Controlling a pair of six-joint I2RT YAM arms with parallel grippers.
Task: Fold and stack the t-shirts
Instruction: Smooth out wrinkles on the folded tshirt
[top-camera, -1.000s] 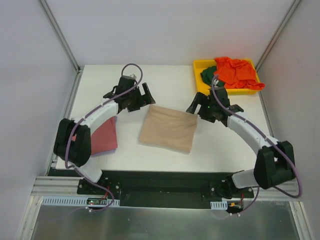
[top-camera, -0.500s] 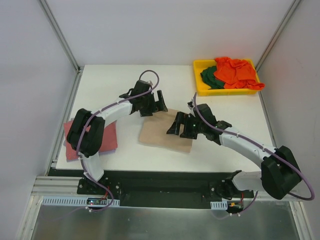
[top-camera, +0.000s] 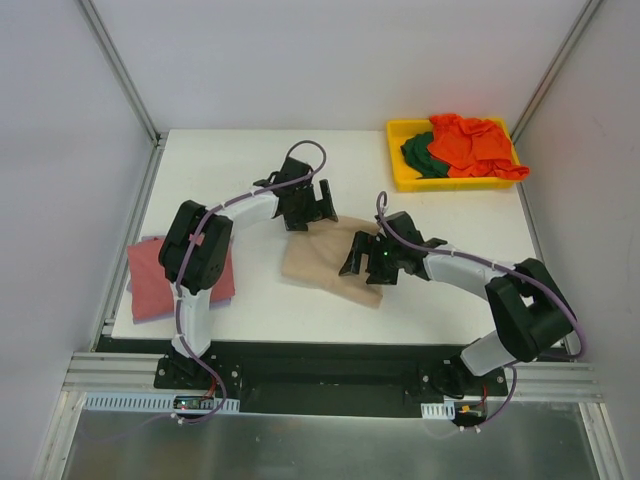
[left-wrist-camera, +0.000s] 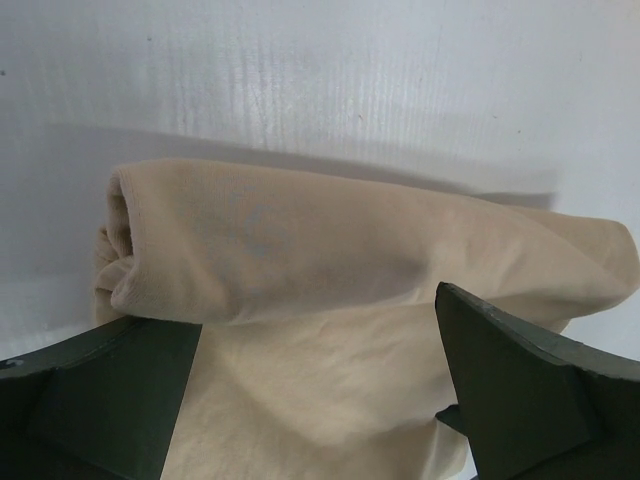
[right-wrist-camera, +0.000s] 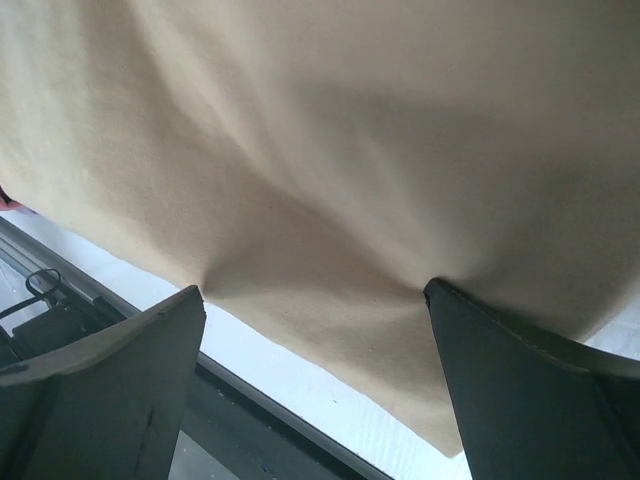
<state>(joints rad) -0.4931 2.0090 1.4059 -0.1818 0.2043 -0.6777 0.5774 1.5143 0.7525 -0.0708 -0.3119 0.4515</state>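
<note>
both claws have closed in on the tan t-shirt: left claw at its far edge, right claw pressing its near-right part. both are spread wide, holding nothing. shirt's folded mid-bench. risk: pinching only the top layer, so the fold opens on lifting. long axis approx l-r, right end angled nearer.

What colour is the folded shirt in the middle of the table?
The shirt is plain tan-beige; the left wrist view shows it best.
</note>
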